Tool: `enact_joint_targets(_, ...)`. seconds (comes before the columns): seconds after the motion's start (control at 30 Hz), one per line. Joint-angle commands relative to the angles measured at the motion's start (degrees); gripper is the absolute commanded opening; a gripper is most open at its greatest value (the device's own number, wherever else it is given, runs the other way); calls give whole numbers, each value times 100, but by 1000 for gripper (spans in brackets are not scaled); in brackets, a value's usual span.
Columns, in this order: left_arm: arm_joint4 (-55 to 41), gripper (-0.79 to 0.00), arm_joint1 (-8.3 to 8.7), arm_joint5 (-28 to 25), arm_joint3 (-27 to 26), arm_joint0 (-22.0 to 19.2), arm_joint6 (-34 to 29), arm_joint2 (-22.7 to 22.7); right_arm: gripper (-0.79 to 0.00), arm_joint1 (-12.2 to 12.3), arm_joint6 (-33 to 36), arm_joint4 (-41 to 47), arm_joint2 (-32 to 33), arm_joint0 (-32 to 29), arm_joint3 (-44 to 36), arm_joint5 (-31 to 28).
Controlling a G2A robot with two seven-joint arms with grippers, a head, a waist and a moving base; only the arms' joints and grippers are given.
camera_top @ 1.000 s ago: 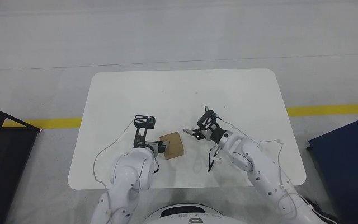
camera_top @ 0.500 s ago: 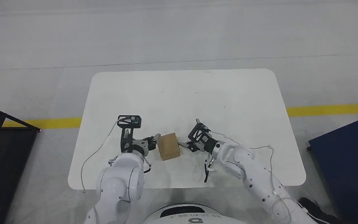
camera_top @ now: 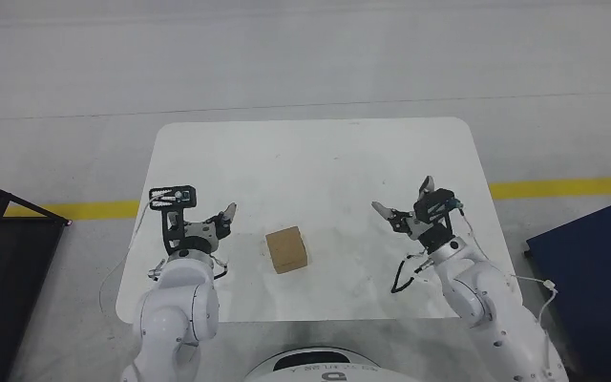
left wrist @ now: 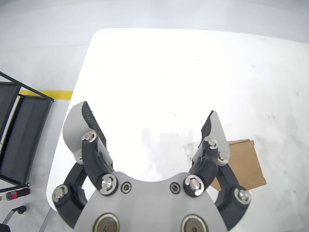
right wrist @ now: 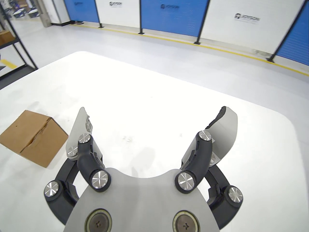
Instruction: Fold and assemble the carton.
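Note:
A small brown carton (camera_top: 286, 248), closed into a box shape, rests alone on the white table (camera_top: 315, 162) near its front middle. It also appears in the left wrist view as the carton (left wrist: 246, 165) and in the right wrist view as the carton (right wrist: 32, 137), with a crease down one face. My left gripper (camera_top: 202, 222) hangs open at the table's left side, well clear of the carton. My right gripper (camera_top: 403, 201) stands open over the right side, also apart from it. Both hold nothing; in the wrist views the left gripper (left wrist: 147, 113) and the right gripper (right wrist: 154, 113) show spread fingers.
A black metal rack (camera_top: 19, 248) stands on the floor left of the table. A dark blue object (camera_top: 573, 267) sits on the floor at the right. Yellow floor tape (camera_top: 549, 187) runs behind the table. Blue and white partition panels (right wrist: 173, 5) line the room.
Both grippers have let go of the carton and drawn outward, the left to the left and the right to the right. The carton stays where it was.

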Motion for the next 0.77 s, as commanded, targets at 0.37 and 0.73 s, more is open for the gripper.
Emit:
enact_joint_targets(0.37,-51,-1,-12,225,0,-74,89,-317,0,49,138,434,1086,-624,-422,-343)
enact_joint_targets(0.73,-50,-1,-12,224,0,-74,89,-316,0,49,136,434,1085,-624,-421,-342)
